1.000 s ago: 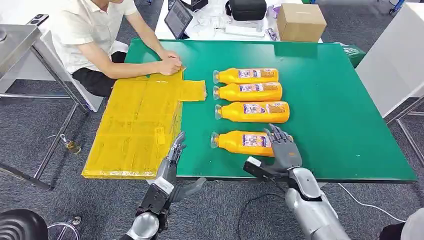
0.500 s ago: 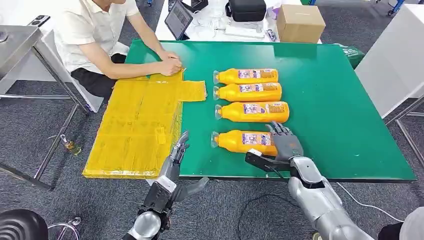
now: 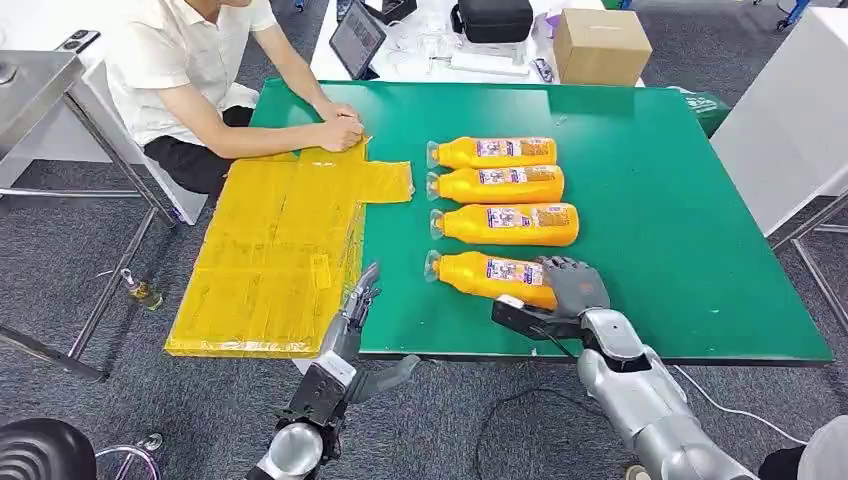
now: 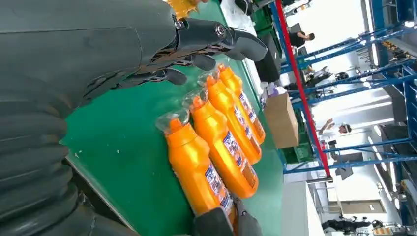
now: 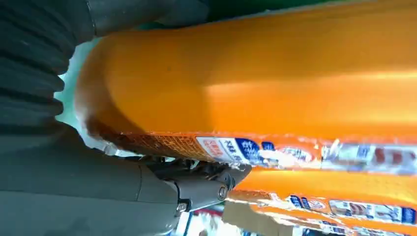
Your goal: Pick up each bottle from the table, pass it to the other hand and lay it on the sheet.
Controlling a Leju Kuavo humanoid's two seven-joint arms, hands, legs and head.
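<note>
Partly hidden, the base end of the nearest orange plastic bottle (image 3: 490,275) sits under the right hand (image 3: 572,283), whose fingers wrap over it in the lower centre of the head view; its cap end is tilted slightly toward the upper left. In the right wrist view the bottle's body (image 5: 255,83) lies close against the grey thumb, and the label text is too blurred to read. Whether the bottle still touches the green table (image 3: 680,230) cannot be told.

Three further orange bottles (image 3: 500,186) lie side by side just above it, caps pointing left. A yellow sheet (image 3: 280,250) covers the table's left edge, and a seated person's hands (image 3: 338,128) rest on its upper corner. A cardboard box (image 3: 601,44) stands beyond the table, upper centre.

The left hand (image 3: 356,305) hovers at the table's near edge, fingers spread, holding nothing.

Compared with one second ago, the right hand has closed from splayed fingers onto the bottle, which has shifted and turned slightly.
</note>
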